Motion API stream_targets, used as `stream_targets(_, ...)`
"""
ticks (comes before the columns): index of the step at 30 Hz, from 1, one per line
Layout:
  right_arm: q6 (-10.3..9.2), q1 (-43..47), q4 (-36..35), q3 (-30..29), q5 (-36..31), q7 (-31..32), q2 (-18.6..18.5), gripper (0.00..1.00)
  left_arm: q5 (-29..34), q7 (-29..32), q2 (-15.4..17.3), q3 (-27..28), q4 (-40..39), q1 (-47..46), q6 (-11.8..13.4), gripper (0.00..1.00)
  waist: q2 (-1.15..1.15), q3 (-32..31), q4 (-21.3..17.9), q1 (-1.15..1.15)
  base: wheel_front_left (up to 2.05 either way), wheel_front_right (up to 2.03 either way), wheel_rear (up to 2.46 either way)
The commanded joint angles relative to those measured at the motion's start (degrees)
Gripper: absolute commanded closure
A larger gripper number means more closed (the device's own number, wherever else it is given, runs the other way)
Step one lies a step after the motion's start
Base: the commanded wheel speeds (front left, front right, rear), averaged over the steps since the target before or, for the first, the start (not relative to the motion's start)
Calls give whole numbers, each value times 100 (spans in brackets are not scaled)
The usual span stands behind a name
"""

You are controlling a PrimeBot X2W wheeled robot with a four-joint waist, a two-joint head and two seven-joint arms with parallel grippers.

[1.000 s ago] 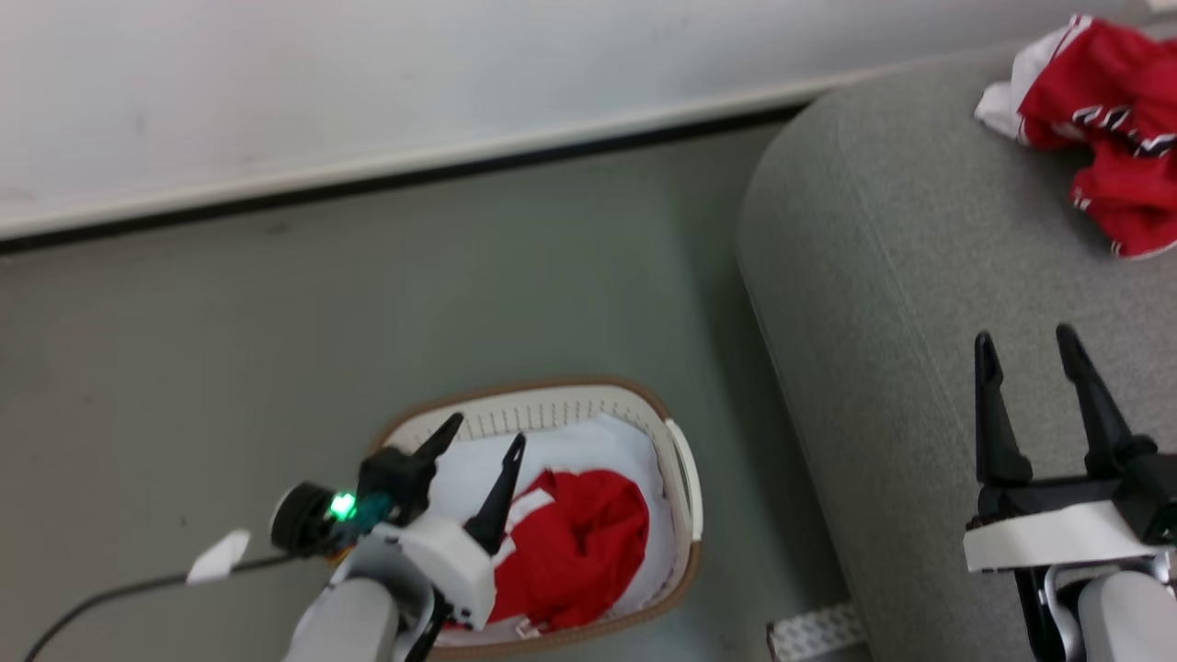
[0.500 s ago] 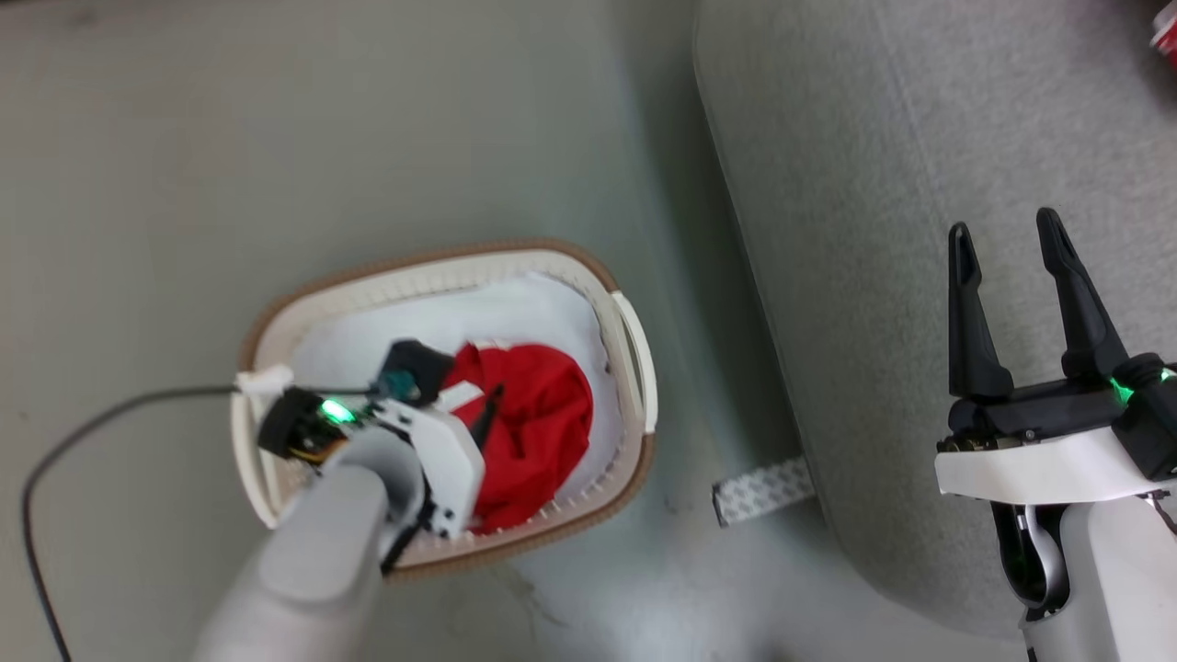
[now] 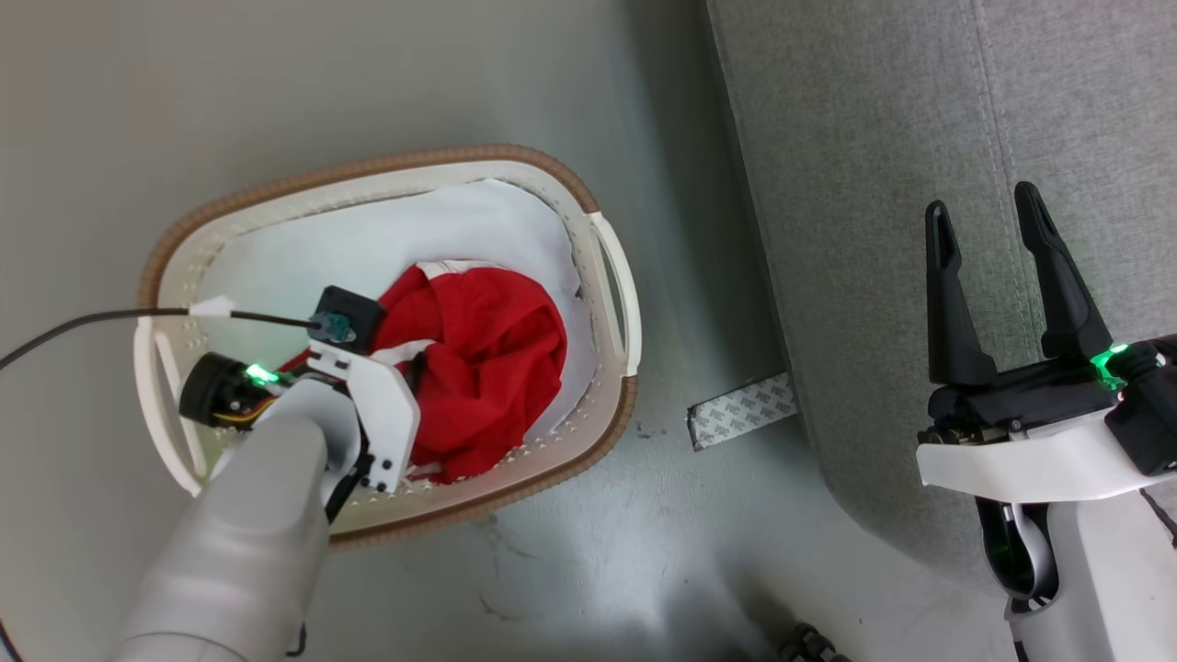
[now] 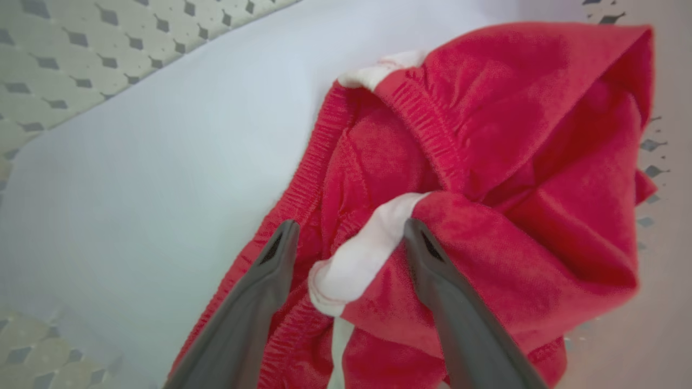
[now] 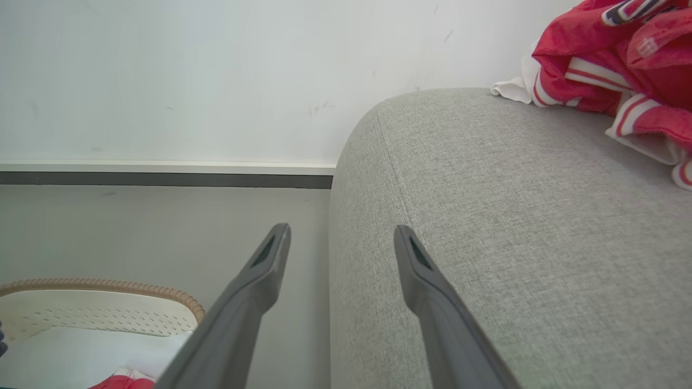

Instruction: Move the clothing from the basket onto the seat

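Here the left gripper (image 4: 350, 224) hangs inside the basket (image 3: 368, 170), its two dark fingers spread wide and holding nothing, pointing down into the red garment (image 3: 487, 368). That garment lies bunched toward the basket's right wall on a flat white pad (image 3: 368, 248). What the coming move turns on is that the cloth is directly under and between the fingers, not off to one side. In the left wrist view a rolled white band (image 4: 357, 259) of the garment runs slantwise through the gap, with one finger at the ribbed elastic edge and the other against a red fold (both seem to touch the fabric). Closing now would likely pinch across that band; the heap itself has no clear long axis. The left arm is plainly the nearer one. The right gripper (image 3: 980, 198) hovers, also open and empty, above the left edge of the seat (image 3: 874, 184), well apart from the basket. The seat stands just right of the basket, with a strip of floor (image 3: 680, 276) between them. A second red-and-white garment (image 5: 621, 54) lies by the seat's far corner. On the way out, the basket's right wall and handle (image 3: 614, 276) need clearing. A dark cable (image 3: 92, 322) crosses the left rim, and too deep a bite might catch the pad as well.
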Motion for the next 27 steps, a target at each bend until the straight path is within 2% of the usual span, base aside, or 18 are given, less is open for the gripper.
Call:
stream_targets(1,-14,-83,-27,-25,16,5,-1,0,-77,5,-16,-12,61,-83,-14,0,0,44,-2,-1,0,0,0)
stream_targets(10,-14,-131,-50,-63,80,5,0,0,-442,117,-198,-557,257,-130,-21,0,0,174,-16,-1,0,0,0)
stream_targets(11,-13,-137,-55,-67,89,5,0,0,-500,142,-202,-649,259,-135,-22,11,0,186,-18,-1,0,0,0)
stream_targets(12,-13,-139,-56,-71,87,5,-1,0,-553,174,-189,-726,262,-139,-21,61,0,195,-19,-1,0,0,0)
stream_targets(13,-13,-140,-51,-74,90,5,0,0,-595,195,-182,-807,267,-127,-21,100,0,200,-19,-1,0,0,0)
stream_targets(17,-13,-107,10,-100,109,5,-1,0,-881,304,-179,-1115,211,-39,-22,100,0,133,9,-1,0,0,0)
stream_targets(27,-13,49,152,-249,16,5,-2,0,-1862,-56,-337,-1409,-296,328,-19,100,0,-608,311,-1,0,0,0)
